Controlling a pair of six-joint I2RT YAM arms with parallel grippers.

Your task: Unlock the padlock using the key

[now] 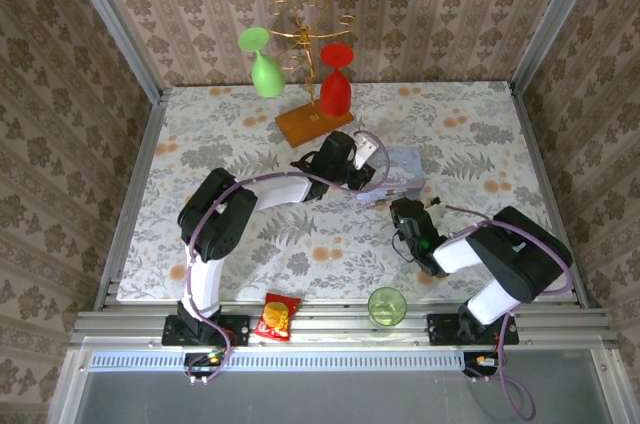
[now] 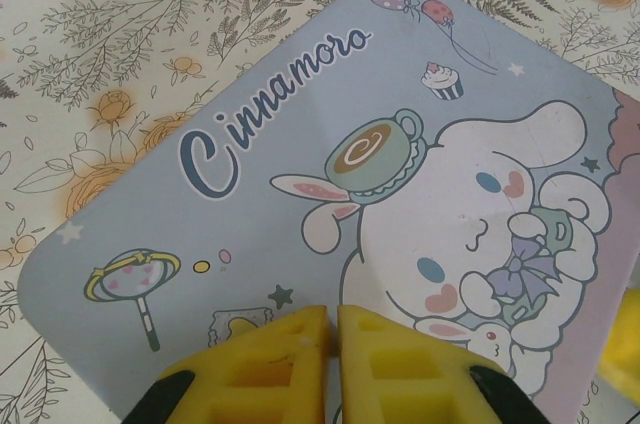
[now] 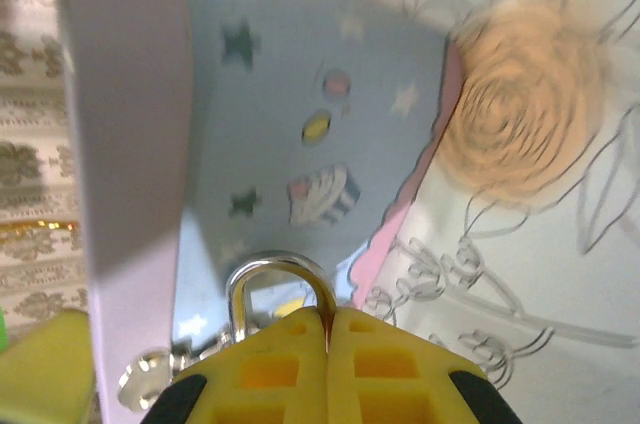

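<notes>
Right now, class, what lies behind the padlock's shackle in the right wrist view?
The pale-blue tin's side wall, printed with stars and a cupcake, stands behind the padlock's shackle. The lock body is covered by the right hand's yellow fingers.

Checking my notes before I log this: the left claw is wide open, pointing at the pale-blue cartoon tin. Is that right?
Not wide open. In the left wrist view, the left claw has its yellow pads almost together, with only a thin slit between them. It does point at the pale-blue cartoon tin.
</notes>
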